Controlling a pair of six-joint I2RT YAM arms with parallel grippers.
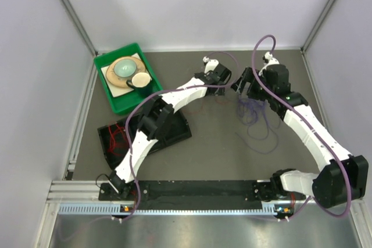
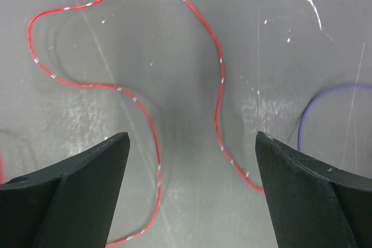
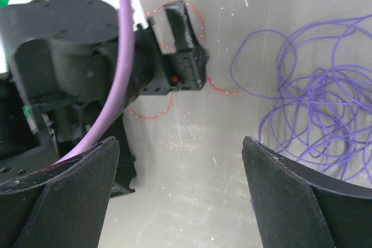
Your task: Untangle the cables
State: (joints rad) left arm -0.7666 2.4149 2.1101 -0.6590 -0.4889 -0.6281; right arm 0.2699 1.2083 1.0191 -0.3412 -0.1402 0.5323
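A thin red wire (image 2: 220, 85) lies on the grey bench (image 1: 215, 149), left of the tangled purple wires (image 1: 253, 114); the green plastic tray (image 1: 106, 88) sits behind the black tray (image 1: 174, 132).

The worktop (image 2: 279, 62) is smooth grey, scuffed and faintly shiny close up. The red cable (image 2: 221, 71) and purple cable (image 2: 300, 135) have glossy plastic sheathing (white glints dot the red). The left gripper (image 2: 192, 136) has matt black plastic jaws; the green tray (image 1: 104, 85) looks like glossy plastic.
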